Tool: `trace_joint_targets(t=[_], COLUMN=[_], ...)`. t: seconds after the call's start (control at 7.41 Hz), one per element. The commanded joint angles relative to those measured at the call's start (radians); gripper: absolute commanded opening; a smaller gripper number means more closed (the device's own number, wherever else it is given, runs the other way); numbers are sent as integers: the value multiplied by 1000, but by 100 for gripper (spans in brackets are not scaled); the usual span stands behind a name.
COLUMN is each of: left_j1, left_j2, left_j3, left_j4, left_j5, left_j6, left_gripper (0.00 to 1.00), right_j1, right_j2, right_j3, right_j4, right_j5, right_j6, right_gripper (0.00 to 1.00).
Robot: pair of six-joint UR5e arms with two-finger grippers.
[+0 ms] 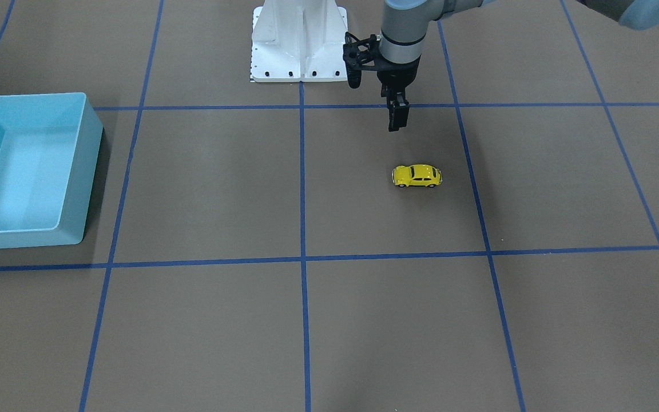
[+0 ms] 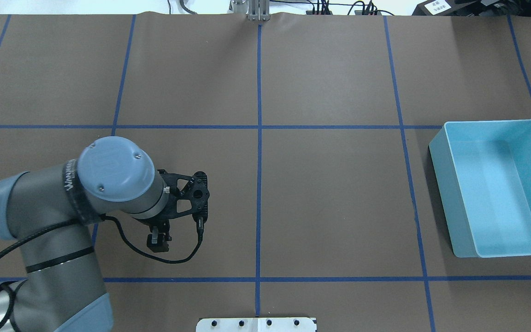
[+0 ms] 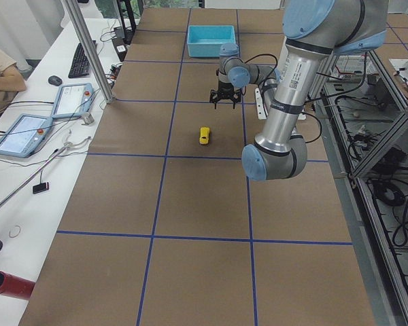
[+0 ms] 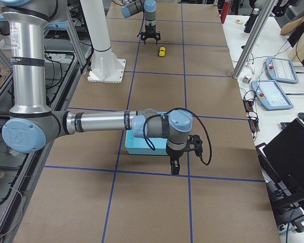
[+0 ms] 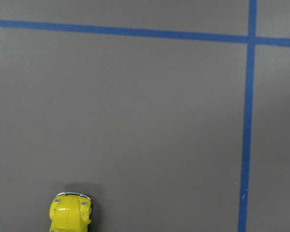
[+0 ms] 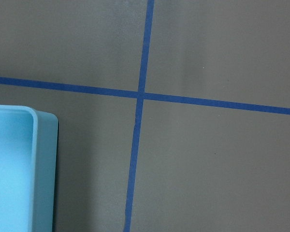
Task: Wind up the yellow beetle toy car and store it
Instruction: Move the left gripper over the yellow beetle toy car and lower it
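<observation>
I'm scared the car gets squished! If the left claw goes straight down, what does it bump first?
Probably the bare table, just on the robot's side of the car. The left claw points straight down and seems to hang short of the car, though depth is hard to judge.

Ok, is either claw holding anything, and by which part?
Nothing is held. The yellow beetle toy car sits free on the table, apart from the left claw; the right claw looks empty.

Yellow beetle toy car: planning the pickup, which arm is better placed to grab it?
Left. The left end effector hangs close to the yellow beetle toy car, seen in its wrist view; the right end effector is away by the bin.
</observation>
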Motion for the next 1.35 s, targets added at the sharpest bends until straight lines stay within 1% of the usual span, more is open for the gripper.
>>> trace_joint_targets(t=[0.0, 0.13, 0.4, 0.54, 0.67, 0.81, 0.94, 1.21], left_j1=[-1, -2, -14, -33, -68, -76, -76, -76], left_j2=[-89, -93, -98, -106, -112, -115, -119, -133], left_j3=[94, 96, 138, 164, 193, 219, 240, 256], left_j4=[123, 150, 152, 147, 109, 85, 81, 69], left_j5=[32, 74, 93, 93, 92, 105, 140, 138], left_j6=[125, 175, 281, 288, 288, 289, 326, 318], left_gripper=[100, 100, 100, 100, 100, 100, 100, 100], right_j1=[4, 4, 4, 4, 4, 4, 4, 4], right_j2=[0, 0, 0, 0, 0, 0, 0, 0], right_j3=[0, 0, 0, 0, 0, 2, 0, 0], right_j4=[0, 0, 0, 0, 0, 0, 0, 0], right_j5=[0, 0, 0, 0, 0, 0, 0, 0], right_j6=[0, 1, 1, 3, 1, 0, -2, -2], right_gripper=[100, 100, 100, 100, 100, 100, 100, 100])
